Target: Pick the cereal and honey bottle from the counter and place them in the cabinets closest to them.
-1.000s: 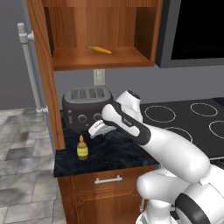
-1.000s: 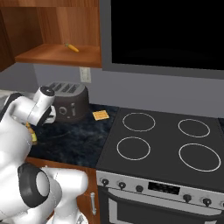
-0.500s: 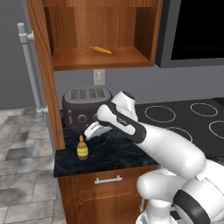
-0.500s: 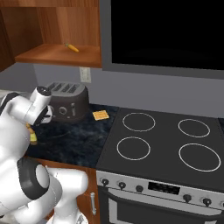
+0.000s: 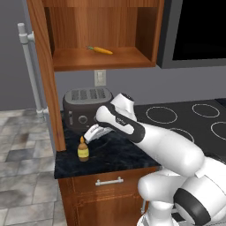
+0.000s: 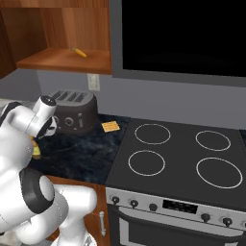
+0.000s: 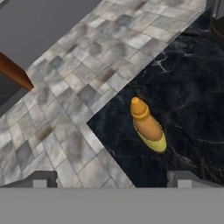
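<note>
Honey bottle (image 5: 82, 149) upright on the counter (image 5: 112, 152), lower left of the left base view, close to the counter's left front corner and just right of the cabinet side panel. In the hand view, honey bottle (image 7: 148, 125) at frame centre, cap toward the upper left, standing on dark stone near the edge above the tiled floor. A sliver of the same bottle (image 6: 36, 150) at the left edge of the right base view, behind the white arm.

Gripper (image 5: 92, 133) now just above and right of the bottle, not touching. Compared with one second ago: lower and farther left, closing on the bottle in steady steps. Fingers (image 7: 43, 179) spread wide at the bottom corners of the hand view, nothing between them; bottle above the gap and right of its midline.

Meaning for the task: approach phase for the honey bottle, grasp not yet made. Likely need: further descent with a small correction to centre the bottle between the fingers before closing. Risk: tipping the slender bottle at the counter edge.

Beyond the bottle: toaster (image 5: 85, 109) behind the gripper against the wall; open upper cabinet (image 5: 103, 58) directly above, with a carrot (image 5: 100, 50) on its shelf, the probable destination. Small orange-yellow square (image 6: 110, 126) farther along the counter beside the stove (image 6: 182, 158).
</note>
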